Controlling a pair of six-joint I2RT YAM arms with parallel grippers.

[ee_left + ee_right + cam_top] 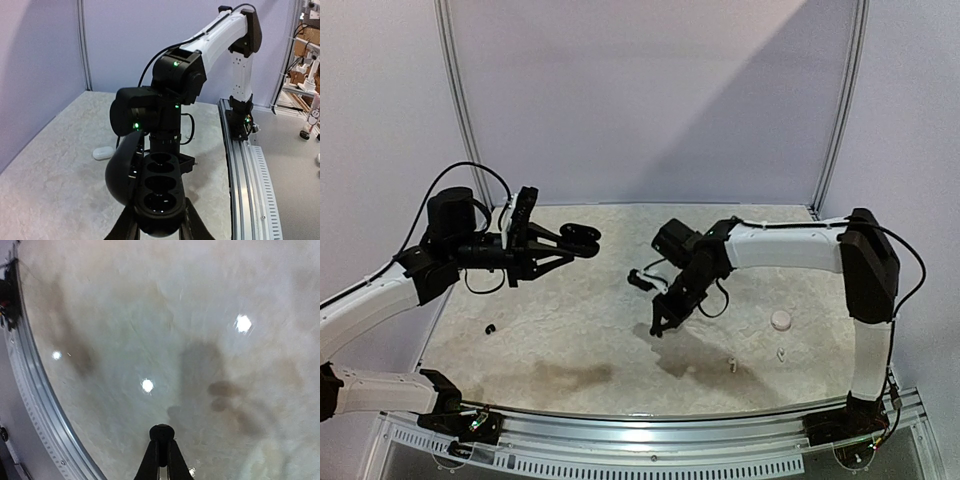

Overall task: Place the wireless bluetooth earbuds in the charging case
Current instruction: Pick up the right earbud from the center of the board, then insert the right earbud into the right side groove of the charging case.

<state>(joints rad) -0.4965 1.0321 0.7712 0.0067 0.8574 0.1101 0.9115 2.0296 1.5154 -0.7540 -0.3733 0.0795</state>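
Observation:
My left gripper [570, 243] is shut on an open black charging case [584, 237] and holds it well above the table at the left. In the left wrist view the case [161, 192] shows empty round wells, with its lid [121, 172] swung open to the left between my fingers [192, 227]. My right gripper [658, 327] hangs over the table's middle, pointing down. In the right wrist view it [162, 447] is shut on a small black earbud [162, 432]. Another black earbud [490, 328] lies on the table at the left. Two white earbuds [732, 364] [781, 354] lie at the front right.
A white pebble-like case [781, 320] lies on the table at the right; it also shows in the left wrist view [103, 153]. The metal rail [650, 415] runs along the near table edge. The right arm [175, 95] stands beyond the held case.

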